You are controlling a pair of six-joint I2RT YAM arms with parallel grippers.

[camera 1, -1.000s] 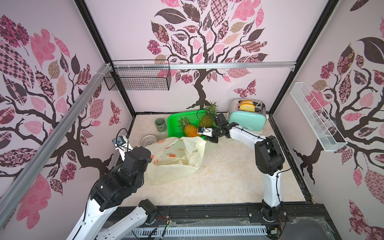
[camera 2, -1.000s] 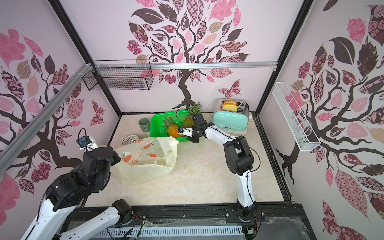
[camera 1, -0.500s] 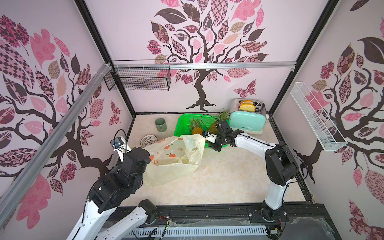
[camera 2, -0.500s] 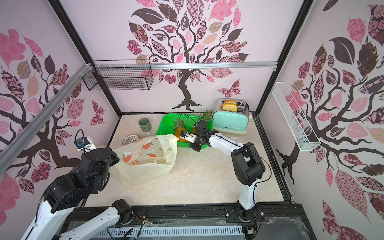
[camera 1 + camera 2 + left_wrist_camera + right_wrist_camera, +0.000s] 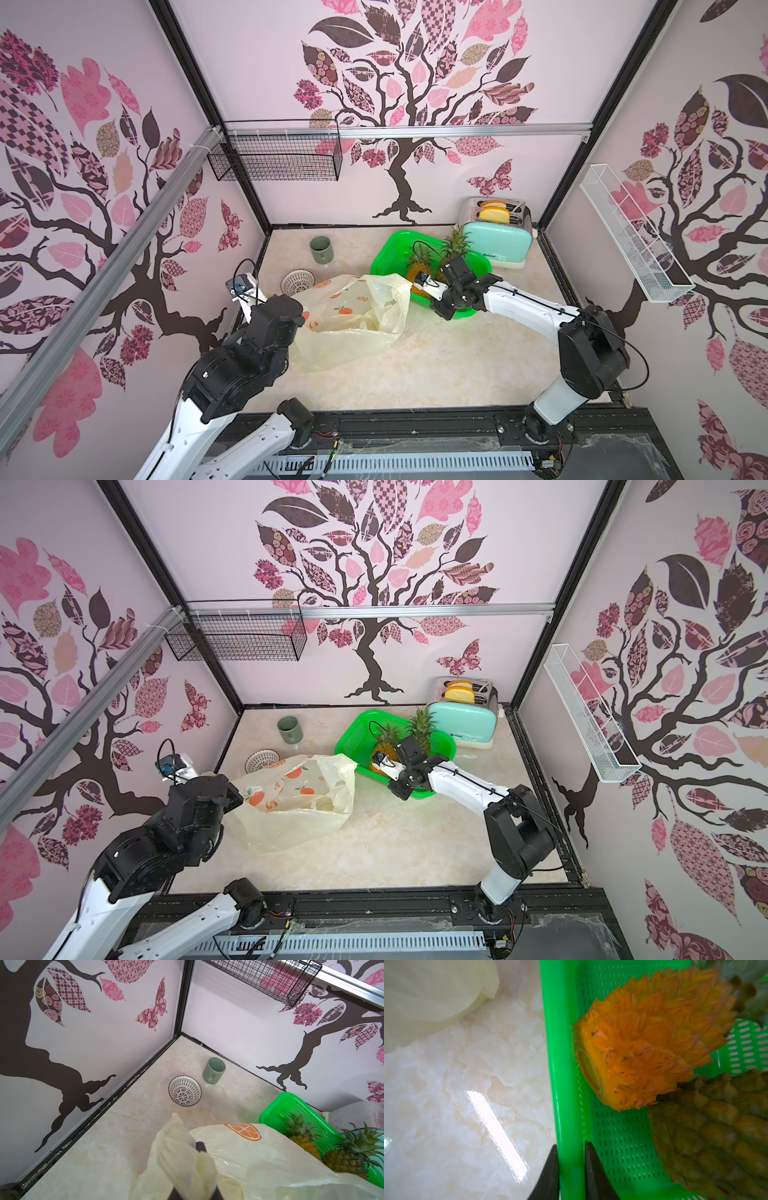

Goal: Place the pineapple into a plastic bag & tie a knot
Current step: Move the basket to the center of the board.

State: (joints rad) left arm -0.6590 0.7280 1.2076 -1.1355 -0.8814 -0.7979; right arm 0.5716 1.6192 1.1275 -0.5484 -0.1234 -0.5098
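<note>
The plastic bag [image 5: 353, 320] [image 5: 299, 808] lies crumpled and open on the table's left half. My left gripper [image 5: 195, 1153] is shut on a bunched fold of its film, which covers most of the fingers. Two pineapples lean inside the green basket [image 5: 390, 257] [image 5: 566, 1064]: an orange one [image 5: 417, 274] [image 5: 650, 1043] and a darker one [image 5: 345, 1161] [image 5: 716, 1136]. My right gripper [image 5: 570, 1147] [image 5: 441, 311] is shut on the basket's front rim, one finger outside and one inside. The knot is out of view.
A mint toaster [image 5: 498, 245] with bread stands behind the basket at the back right. A green mug [image 5: 321, 249] and a patterned bowl [image 5: 297, 280] sit at the back left. A black wire basket [image 5: 274, 156] and a white wire shelf [image 5: 631, 241] hang on the walls.
My right gripper moved along with the basket's front rim. The basket has slid right and forward, and the pineapples now lean. The left arm and bag hardly moved.
</note>
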